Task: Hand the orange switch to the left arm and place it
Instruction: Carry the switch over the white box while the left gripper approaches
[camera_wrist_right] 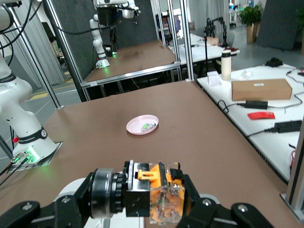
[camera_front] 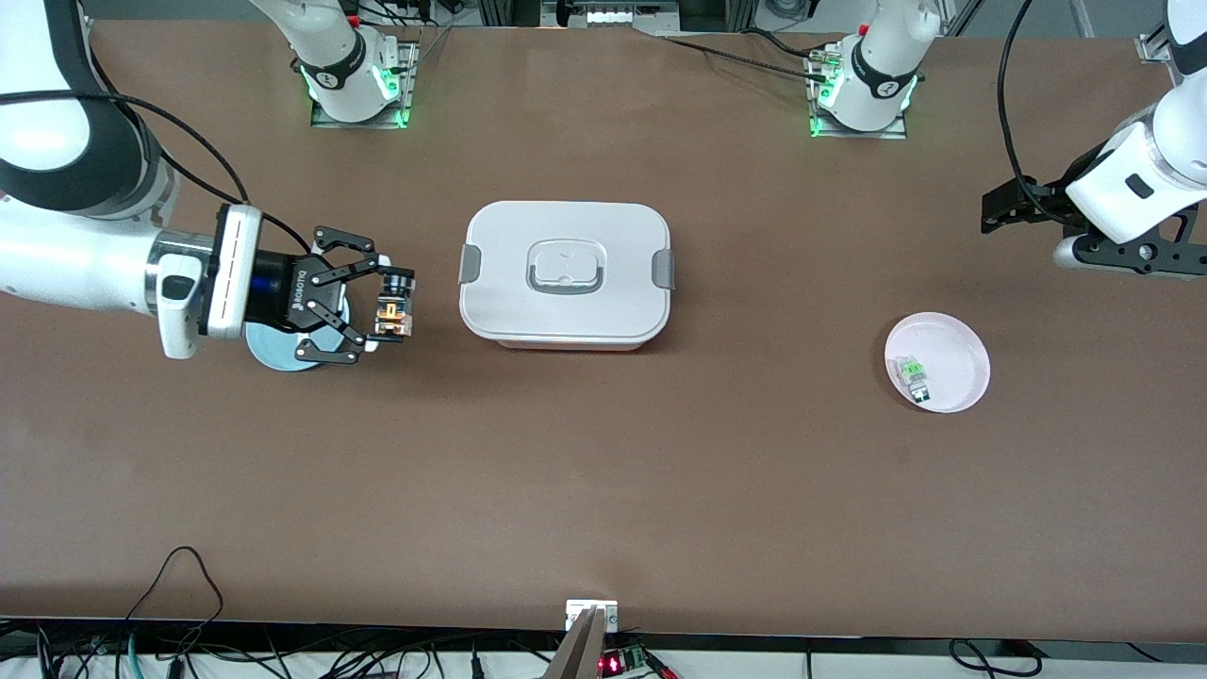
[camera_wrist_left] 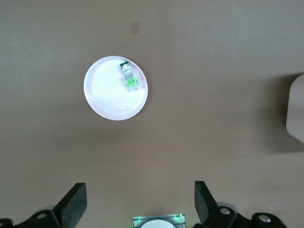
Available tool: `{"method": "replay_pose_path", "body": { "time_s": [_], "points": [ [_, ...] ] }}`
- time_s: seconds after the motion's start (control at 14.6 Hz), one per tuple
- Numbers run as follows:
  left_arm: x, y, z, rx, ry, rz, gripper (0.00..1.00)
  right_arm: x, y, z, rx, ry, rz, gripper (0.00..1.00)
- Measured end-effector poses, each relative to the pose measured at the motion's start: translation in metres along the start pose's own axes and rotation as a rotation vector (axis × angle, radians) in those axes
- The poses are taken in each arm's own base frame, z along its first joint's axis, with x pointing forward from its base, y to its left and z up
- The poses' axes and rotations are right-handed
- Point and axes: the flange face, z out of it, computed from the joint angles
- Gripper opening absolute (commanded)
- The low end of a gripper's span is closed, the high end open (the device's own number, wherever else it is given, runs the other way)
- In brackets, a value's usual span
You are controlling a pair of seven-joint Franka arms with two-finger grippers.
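Now, working across from the right arm's end of the bench:
Right hand: pinching the orange switch, raised just beside the box.
Switch look: black barrel, orange and clear end, held sideways.
Box: lid on, midway along the bench.
Pink plate: toward the left arm's end from the box, holding a green-and-clear part.
Left hand: spread, empty, waiting above the bench near the plate.
Your step: carry the switch high over the box and meet the left hand clear of the lid.

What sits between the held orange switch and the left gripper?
The box does. The right gripper, shut on the orange switch, is beside its right-arm end; the left gripper waits open toward the left arm's end of the table.
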Motion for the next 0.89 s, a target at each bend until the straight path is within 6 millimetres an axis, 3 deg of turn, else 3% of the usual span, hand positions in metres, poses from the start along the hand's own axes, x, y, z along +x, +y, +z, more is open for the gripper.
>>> {"method": "replay_pose_path", "body": {
  "time_s": [0.34,0.89],
  "points": [
    [-0.009,0.007,0.007,-0.052,-0.084,0.009,1.0,-0.016,0.0,0.043,0.041,0.097,-0.058,0.36],
    [-0.014,0.033,0.037,-0.221,-0.286,0.059,1.0,0.004,-0.015,0.092,0.032,0.146,-0.078,0.36]
  ]
}}
